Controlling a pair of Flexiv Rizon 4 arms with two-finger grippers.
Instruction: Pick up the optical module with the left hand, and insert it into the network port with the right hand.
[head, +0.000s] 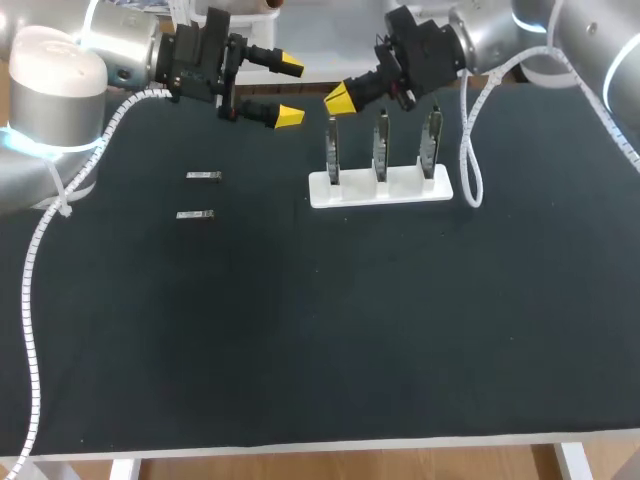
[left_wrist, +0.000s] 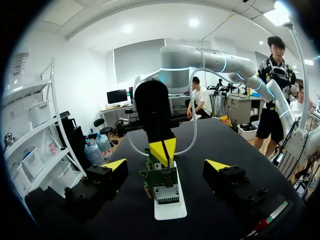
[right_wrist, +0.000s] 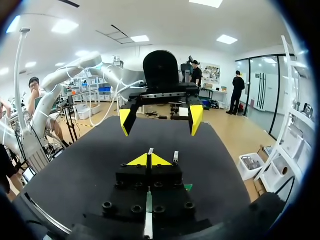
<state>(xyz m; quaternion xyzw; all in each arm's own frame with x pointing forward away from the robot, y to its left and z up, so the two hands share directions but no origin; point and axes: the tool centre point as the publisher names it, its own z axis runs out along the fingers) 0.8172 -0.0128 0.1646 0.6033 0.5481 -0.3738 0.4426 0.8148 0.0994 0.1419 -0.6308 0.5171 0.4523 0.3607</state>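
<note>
Two small silver optical modules (head: 203, 177) (head: 195, 215) lie flat on the black table at the left. They also show ahead of my right gripper as module (right_wrist: 175, 157) and module (right_wrist: 151, 150). My left gripper (head: 289, 91) hangs open above the table's back, right of the modules, holding nothing. My right gripper (head: 338, 98) is shut, with nothing visible in it, and points at the left one from just above the left board of the white port stand (head: 380, 187). From the left wrist, my open left gripper (left_wrist: 166, 165) faces the shut right gripper (left_wrist: 163, 150) over the green board (left_wrist: 162, 182).
The white stand (left_wrist: 170, 207) carries three upright boards in a row. A white cable (head: 470, 150) hangs from the right arm beside the stand's right end. Another white cable (head: 35, 280) runs down the table's left side.
</note>
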